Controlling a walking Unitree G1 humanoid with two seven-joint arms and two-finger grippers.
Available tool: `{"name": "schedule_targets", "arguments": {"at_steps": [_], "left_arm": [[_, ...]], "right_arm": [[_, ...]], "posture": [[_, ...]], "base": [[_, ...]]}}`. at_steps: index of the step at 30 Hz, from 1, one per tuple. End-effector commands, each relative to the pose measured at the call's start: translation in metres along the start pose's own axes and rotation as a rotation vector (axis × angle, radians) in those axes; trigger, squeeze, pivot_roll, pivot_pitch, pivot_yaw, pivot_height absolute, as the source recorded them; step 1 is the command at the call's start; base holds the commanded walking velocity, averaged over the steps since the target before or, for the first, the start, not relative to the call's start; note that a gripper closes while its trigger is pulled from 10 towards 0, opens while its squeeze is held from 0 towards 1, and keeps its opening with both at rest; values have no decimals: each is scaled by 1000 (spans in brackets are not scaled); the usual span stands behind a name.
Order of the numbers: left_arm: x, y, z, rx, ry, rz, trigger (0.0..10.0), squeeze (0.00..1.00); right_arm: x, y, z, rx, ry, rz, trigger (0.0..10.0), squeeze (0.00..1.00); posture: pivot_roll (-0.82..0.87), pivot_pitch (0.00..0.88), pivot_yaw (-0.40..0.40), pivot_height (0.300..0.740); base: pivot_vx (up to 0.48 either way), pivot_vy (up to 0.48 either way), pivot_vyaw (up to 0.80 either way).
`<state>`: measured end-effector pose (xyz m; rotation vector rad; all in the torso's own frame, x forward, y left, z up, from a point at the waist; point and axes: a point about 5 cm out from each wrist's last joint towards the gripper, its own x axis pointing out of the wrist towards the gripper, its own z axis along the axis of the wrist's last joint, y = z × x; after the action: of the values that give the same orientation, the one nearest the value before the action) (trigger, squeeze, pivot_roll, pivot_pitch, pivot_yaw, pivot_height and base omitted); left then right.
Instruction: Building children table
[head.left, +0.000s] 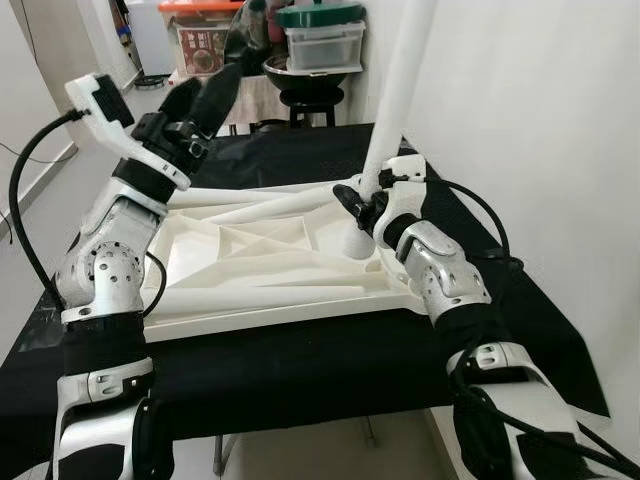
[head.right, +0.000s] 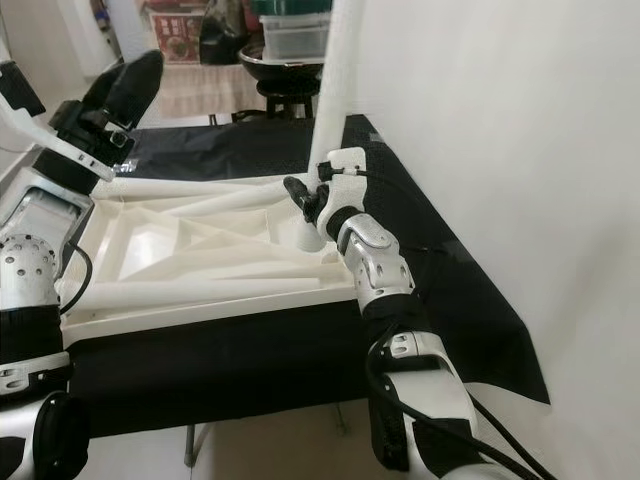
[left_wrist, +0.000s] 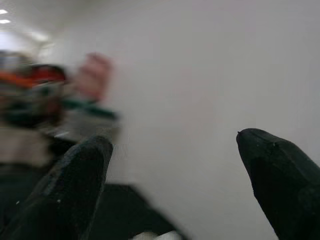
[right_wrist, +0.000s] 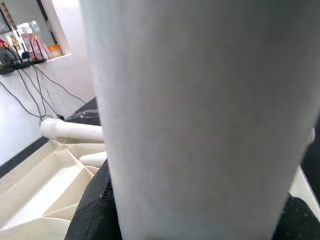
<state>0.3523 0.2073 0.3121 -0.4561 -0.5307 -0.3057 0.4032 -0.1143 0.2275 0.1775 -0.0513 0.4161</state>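
An upside-down white table top (head.left: 250, 270) lies on the black-clothed table (head.left: 300, 370). A white leg (head.left: 400, 80) is held tilted over its right part. My right gripper (head.left: 362, 205) is shut around the base of this leg (right_wrist: 200, 110), with black fingers (right_wrist: 95, 200) on either side. Three loose white legs lie on the top: one along the far edge (head.left: 260, 193), one slanted (head.left: 250, 210), one near the front (head.left: 270, 295). My left gripper (head.left: 215, 95) hangs raised above the far left corner, open (left_wrist: 172, 140) and holding nothing.
A white wall (head.left: 540, 120) runs close along the right side. Behind the table stands a black stool (head.left: 310, 100) carrying a wok and a plastic container (head.left: 322, 45), with storage boxes (head.left: 200, 40) to its left. The black cloth's front edge overhangs the floor.
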Motion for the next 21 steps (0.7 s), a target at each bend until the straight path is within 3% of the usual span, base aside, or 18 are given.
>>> {"name": "schedule_targets", "arguments": {"at_steps": [1,3,4,6,10,13,15,17,18,19,21], "left_arm": [[-7,15,-13,70,57,122,10000,0],[-10,19,-19,100,87,162,10000,0],[-19,20,-36,165,156,198,10000,0],[-21,19,-40,178,171,200,10000,0],[-35,13,-59,245,223,217,10000,0],[-44,7,-64,278,246,203,10000,0],[-51,6,-66,289,260,208,10000,0],[-53,7,-68,295,263,215,10000,0],[-58,4,-70,301,269,215,10000,0],[-58,4,-70,301,269,215,10000,0],[-69,-3,-79,341,299,194,10000,0]], "right_arm": [[5,7,12,31,-31,12,10000,0],[6,8,14,37,-34,4,10000,0],[8,11,21,30,-96,-27,10000,0],[8,11,24,19,-115,-41,10000,0],[4,18,27,-71,-153,-24,10000,0],[-9,20,26,-95,-225,-41,10000,0],[-25,22,16,-92,-235,-14,10000,0],[-29,23,13,-87,-230,-1,10000,0],[-40,26,5,-16,-214,53,10000,0],[-40,26,5,-16,-214,53,10000,0],[-64,36,-5,144,-227,200,10000,0]], "posture": [[-45,0,16,740],[-45,0,16,740],[-45,0,12,740],[-45,0,12,740],[-42,0,4,740],[-44,0,-1,740],[-51,0,-3,740],[-51,0,-3,740],[-57,0,1,740],[-57,0,1,740],[-66,0,9,740]], "base": [[0,0,0],[0,0,0],[0,0,0],[0,0,0],[0,0,0],[0,0,0],[0,0,0],[0,0,0],[0,0,0],[0,0,0],[0,0,0]]}}
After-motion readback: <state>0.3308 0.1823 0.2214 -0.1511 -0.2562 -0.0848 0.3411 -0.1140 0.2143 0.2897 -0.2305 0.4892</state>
